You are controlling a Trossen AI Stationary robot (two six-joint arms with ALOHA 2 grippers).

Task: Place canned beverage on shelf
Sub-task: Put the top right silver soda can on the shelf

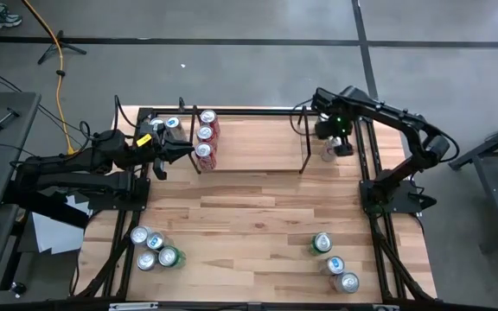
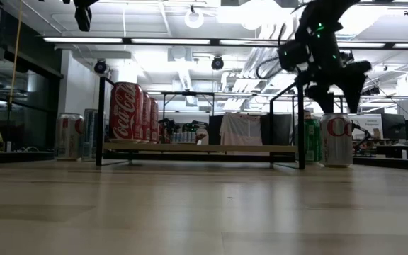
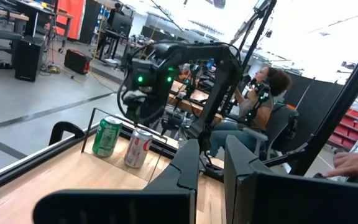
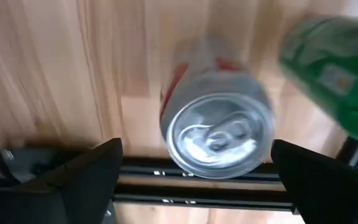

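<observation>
Right gripper spread wide above the silver-red can: descend centred, clear the green can, then clamp.

Right wrist view, looking straight down. A silver can with red markings on its side stands upright on the light wood tabletop; its lid and pull tab face the camera. The right gripper hangs above it, its two dark fingers spread wide, one on either side of the can, neither touching it. A green can stands just beside the silver one. Thin black rods cross beneath the fingers.
</observation>
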